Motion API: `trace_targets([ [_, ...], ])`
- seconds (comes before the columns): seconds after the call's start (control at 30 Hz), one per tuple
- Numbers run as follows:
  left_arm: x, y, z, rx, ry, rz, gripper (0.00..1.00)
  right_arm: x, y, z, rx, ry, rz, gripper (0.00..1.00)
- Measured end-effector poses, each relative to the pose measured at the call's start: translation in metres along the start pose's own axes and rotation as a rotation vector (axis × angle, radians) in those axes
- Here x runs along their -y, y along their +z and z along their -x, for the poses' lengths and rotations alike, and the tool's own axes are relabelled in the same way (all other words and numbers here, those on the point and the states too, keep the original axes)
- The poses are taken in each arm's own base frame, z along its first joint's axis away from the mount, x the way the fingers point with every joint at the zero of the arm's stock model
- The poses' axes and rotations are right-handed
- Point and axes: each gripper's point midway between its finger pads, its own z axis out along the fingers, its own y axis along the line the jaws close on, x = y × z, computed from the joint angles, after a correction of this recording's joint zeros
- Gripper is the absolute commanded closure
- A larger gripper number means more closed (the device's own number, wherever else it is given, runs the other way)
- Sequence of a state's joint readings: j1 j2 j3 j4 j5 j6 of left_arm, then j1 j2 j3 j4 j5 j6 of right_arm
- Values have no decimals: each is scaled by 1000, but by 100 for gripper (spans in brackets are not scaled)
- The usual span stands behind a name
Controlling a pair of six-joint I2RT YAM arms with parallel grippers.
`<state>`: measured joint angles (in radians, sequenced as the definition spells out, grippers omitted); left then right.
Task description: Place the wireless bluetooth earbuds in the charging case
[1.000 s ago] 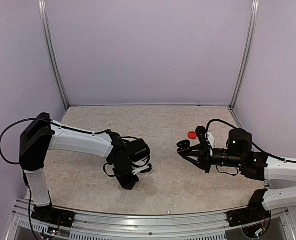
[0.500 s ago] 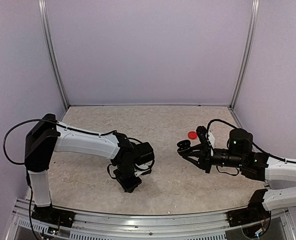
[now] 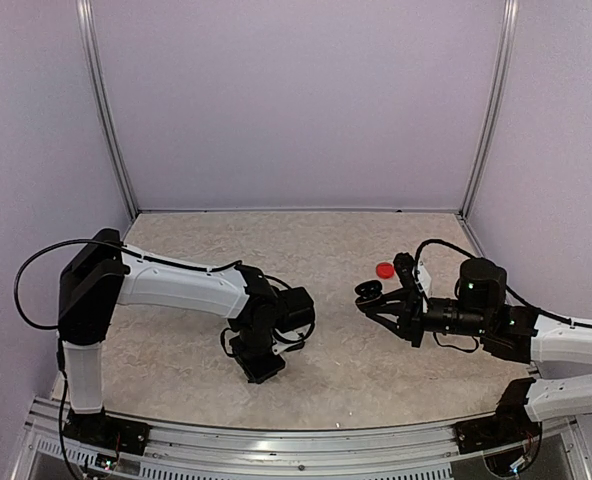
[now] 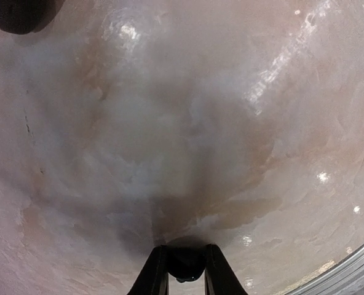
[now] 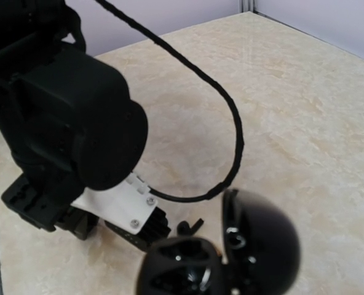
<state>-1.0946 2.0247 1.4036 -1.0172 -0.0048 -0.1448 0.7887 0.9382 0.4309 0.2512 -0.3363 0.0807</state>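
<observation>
Left gripper (image 3: 260, 374) points down, my tips at the table (image 3: 326, 235). My right gripper (image 3: 373, 300) holds the black charging case (image 3: 367, 290). 1 red item (image 3: 384, 269) lies just beyond it.

High overview from behind; wrist views low, sharing the tabletop (image 3: 326, 250)

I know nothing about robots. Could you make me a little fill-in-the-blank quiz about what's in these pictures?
1. The right hand holds an open charging case whose colour is ____.
2. The left hand points ____ toward the table.
3. The small round thing lying on the table just beyond the case is coloured ____.

Missing words: black; down; red.
</observation>
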Motion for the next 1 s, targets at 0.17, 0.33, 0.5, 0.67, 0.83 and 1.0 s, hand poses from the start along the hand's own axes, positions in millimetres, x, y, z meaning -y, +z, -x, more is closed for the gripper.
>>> trace_targets([
  [0.17, -1, -3, 4, 40, -7, -9, 83, 0, 0, 1, 3, -2, 1, 100],
  [0.33, -6, -38, 27, 249, -39, -47, 84, -3, -6, 3, 46, -26, 3, 100],
  [0.5, -19, -127, 57, 623, -87, -71, 84, -6, -13, 17, 136, -84, 2, 100],
  [0.67, -10, -223, 68, 1048, -78, -120, 82, -9, -20, 39, 259, -176, -2, 100],
  [0.83, 17, -297, 62, 1395, -21, -199, 82, -19, -24, 60, 369, -289, 16, 100],
  [1.0, 44, -340, 59, 1637, 31, -278, 81, -36, -31, 78, 485, -390, 35, 100],
])
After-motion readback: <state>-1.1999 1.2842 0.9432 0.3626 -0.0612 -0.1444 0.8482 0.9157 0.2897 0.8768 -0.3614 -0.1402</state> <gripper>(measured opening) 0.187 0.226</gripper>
